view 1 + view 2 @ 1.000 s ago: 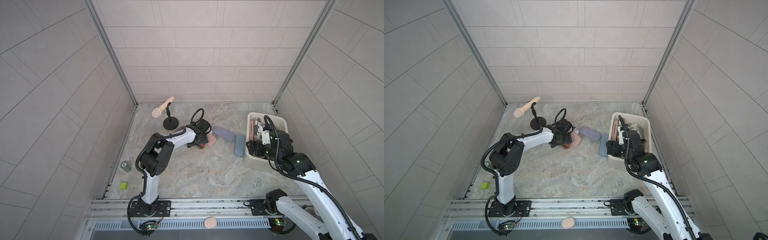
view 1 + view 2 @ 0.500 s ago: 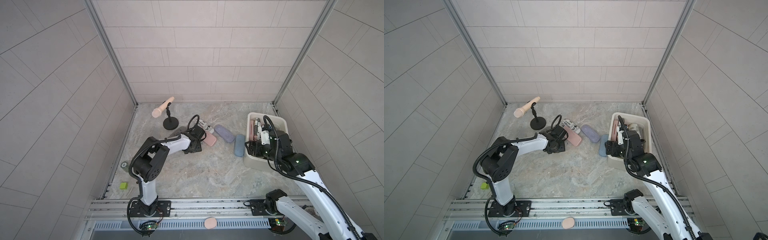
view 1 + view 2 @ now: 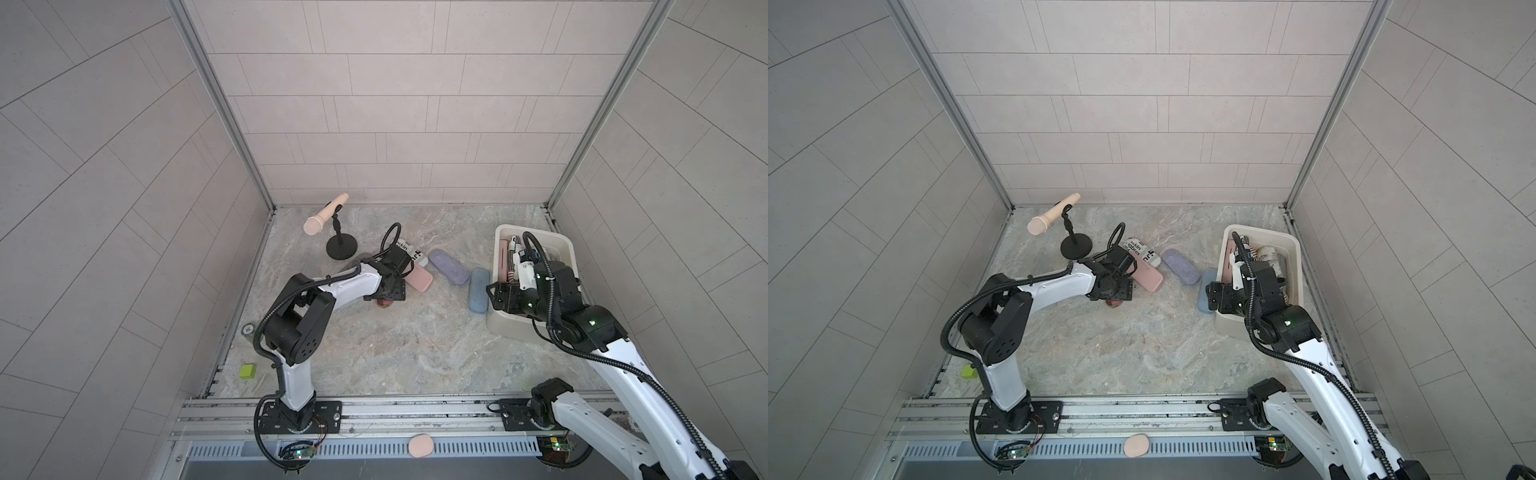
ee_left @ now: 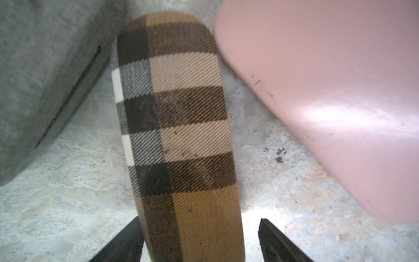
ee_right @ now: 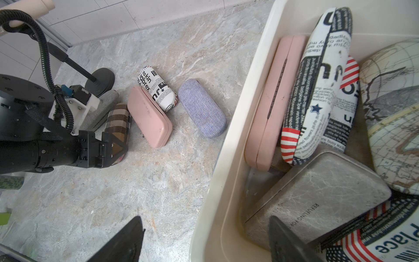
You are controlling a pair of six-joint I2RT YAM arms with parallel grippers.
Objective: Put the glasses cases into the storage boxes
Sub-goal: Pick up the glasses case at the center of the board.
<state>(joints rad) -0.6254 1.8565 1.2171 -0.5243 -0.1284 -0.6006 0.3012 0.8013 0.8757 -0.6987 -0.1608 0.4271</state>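
Observation:
My left gripper point(image 4: 199, 219) is open around one end of a beige plaid case point(image 4: 176, 127) lying on the floor; one finger touches it, the other stands off. Beside it lie a grey case point(image 4: 40, 74) and a pink case point(image 5: 148, 116). A newspaper-print case point(image 3: 411, 252), a lavender case point(image 3: 449, 267) and a light blue case point(image 3: 478, 290) lie farther right. The cream storage box point(image 3: 561, 241) holds several cases. My right gripper point(image 5: 205, 217) hangs open over the box's left rim, empty.
A pink microphone point(image 3: 324, 214) on a black stand point(image 3: 341, 247) is behind the left gripper. A green block point(image 3: 247, 370) lies by the left wall. A pink oval pad point(image 3: 420, 445) sits on the front rail. The box stands against the right wall.
My left gripper has drawn back toward the front, uncovering the pink and newspaper-print cases, and now straddles the plaid case. The right arm has moved slightly to the left.

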